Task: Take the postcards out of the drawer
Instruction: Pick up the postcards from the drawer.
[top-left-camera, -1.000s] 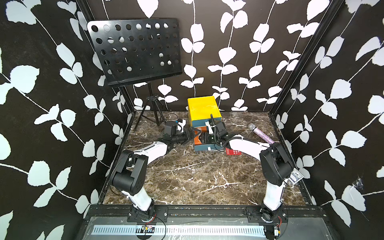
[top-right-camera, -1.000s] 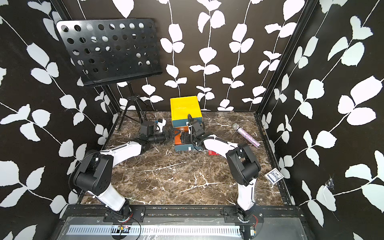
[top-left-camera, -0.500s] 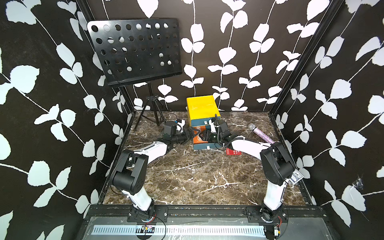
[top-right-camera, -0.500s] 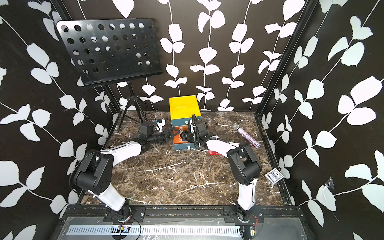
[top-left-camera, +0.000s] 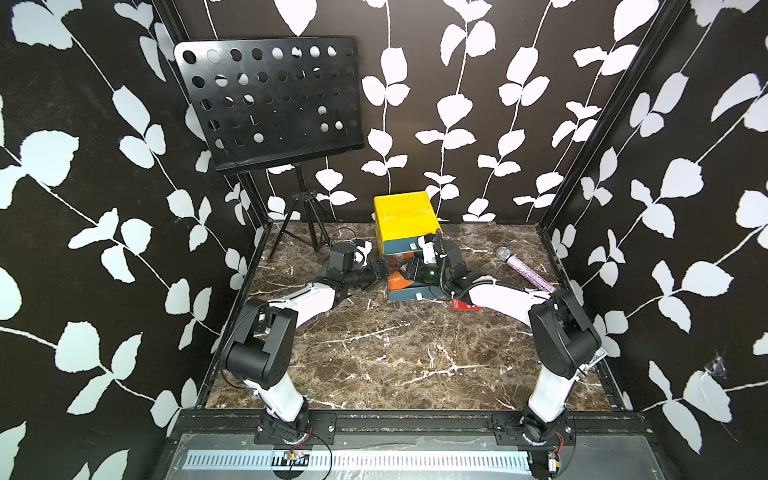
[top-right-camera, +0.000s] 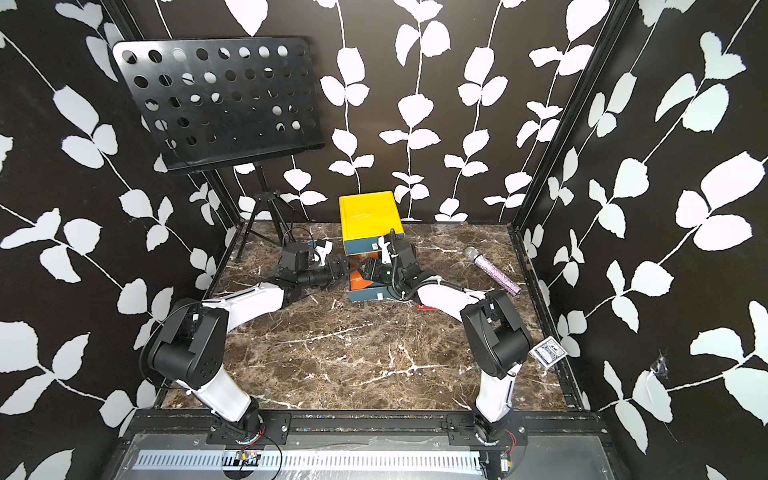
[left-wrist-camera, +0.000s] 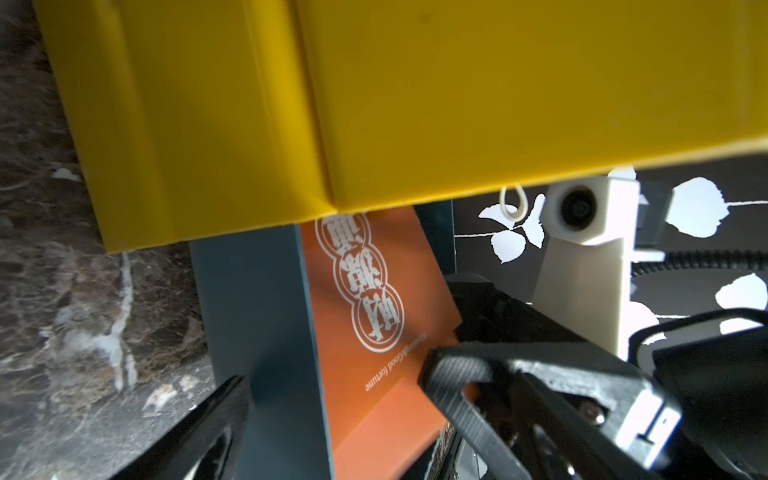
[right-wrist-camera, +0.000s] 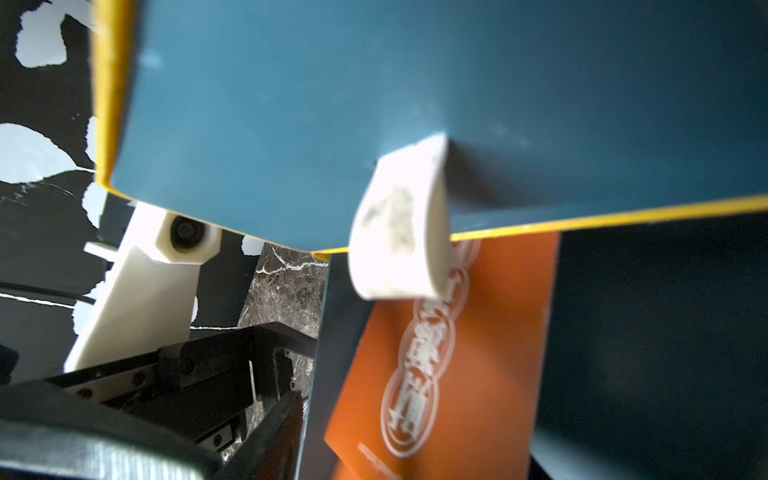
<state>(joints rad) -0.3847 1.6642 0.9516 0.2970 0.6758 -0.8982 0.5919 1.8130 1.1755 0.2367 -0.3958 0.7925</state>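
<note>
One orange postcard (left-wrist-camera: 374, 316) lies askew in the pulled-out teal drawer (left-wrist-camera: 257, 316) beneath the yellow cabinet (top-left-camera: 405, 218). One red postcard (top-left-camera: 465, 306) is already out on the marble surface (top-left-camera: 395, 357), partly under the right arm. The step in hand looks like picking the orange card out of the drawer.

The left fingers (left-wrist-camera: 208, 419) are spread as wide as they go and hold nothing; they straddle the drawer's side wall and the card's near edge. The right fingers (left-wrist-camera: 498, 307) reach in from the opposite side, close against the card's far edge. They have not yet closed on it.

The next move probably calls for a firm pinch on the thin edge. A lift would then need to clear the drawer wall and the upper drawer's white handle (right-wrist-camera: 399, 224) before the card goes down beside the red one. Whether more cards lie underneath is hidden.
</note>
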